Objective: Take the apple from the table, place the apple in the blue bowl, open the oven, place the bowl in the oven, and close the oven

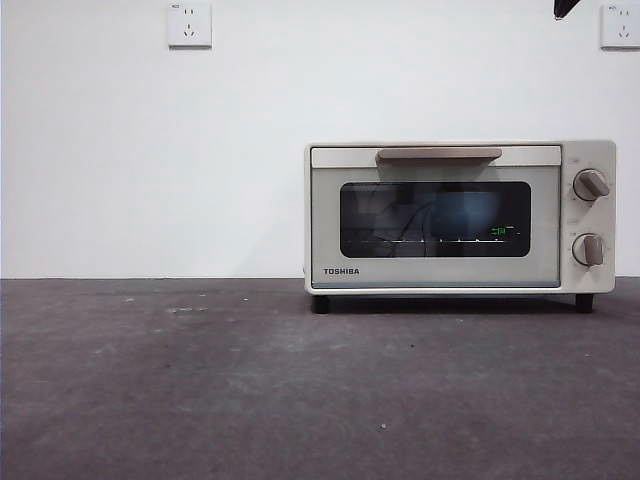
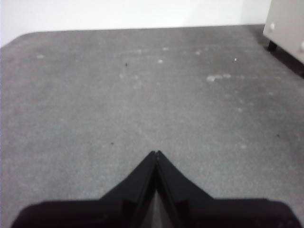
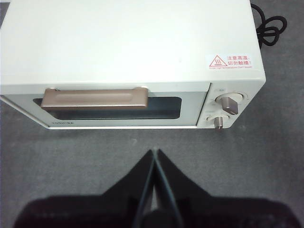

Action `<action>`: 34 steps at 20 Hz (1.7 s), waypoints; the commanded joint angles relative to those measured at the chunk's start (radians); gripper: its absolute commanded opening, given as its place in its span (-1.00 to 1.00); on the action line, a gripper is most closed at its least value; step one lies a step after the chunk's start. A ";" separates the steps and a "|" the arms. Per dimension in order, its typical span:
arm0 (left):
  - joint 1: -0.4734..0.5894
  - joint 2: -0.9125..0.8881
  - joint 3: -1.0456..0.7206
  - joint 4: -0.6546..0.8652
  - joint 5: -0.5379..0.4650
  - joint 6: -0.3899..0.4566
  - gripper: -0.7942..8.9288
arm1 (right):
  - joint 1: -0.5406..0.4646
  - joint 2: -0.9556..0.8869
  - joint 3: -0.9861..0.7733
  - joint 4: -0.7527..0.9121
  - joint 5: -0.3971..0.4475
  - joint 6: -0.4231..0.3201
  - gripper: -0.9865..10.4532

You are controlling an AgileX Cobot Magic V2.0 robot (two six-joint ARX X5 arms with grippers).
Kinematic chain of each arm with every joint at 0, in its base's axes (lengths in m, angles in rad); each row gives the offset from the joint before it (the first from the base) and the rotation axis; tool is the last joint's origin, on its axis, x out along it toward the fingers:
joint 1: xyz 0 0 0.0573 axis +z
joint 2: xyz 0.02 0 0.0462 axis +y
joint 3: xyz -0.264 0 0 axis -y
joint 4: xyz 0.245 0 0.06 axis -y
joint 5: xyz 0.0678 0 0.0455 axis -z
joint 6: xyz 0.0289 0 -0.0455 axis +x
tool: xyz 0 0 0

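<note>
Oven is sitting on the table with its door shut; a bluish bowl-like shape is showing dimly through the glass, apple not visible anywhere. Left gripper is hanging over bare table, jaws pressed together, holding nothing. Right gripper is hovering above the oven's front near the handle, jaws likewise together. Judging by this, every step is looking done.

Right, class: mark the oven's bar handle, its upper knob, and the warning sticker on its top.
bar handle (image 1: 439, 154): front view, middle of the tan bar.
upper knob (image 1: 591, 184): front view, centre of the grey knob.
warning sticker (image 3: 230, 61): right wrist view, middle of the red-printed label on the oven's top.
</note>
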 commanded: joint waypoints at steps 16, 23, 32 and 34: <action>0.002 0.131 -0.010 0.031 -0.002 -0.008 -0.84 | -0.042 -0.137 -0.006 0.217 0.116 -0.291 -0.83; 0.002 0.137 -0.010 0.035 -0.002 -0.008 -0.84 | -0.172 -0.322 -0.327 0.513 -0.075 -0.280 -0.83; 0.002 0.137 -0.010 0.035 -0.002 -0.008 -0.84 | -0.255 -0.864 -1.183 0.958 -0.078 -0.281 -0.83; 0.002 0.137 -0.010 0.035 -0.002 -0.008 -0.84 | -0.264 -0.958 -1.301 0.985 -0.076 -0.281 -0.83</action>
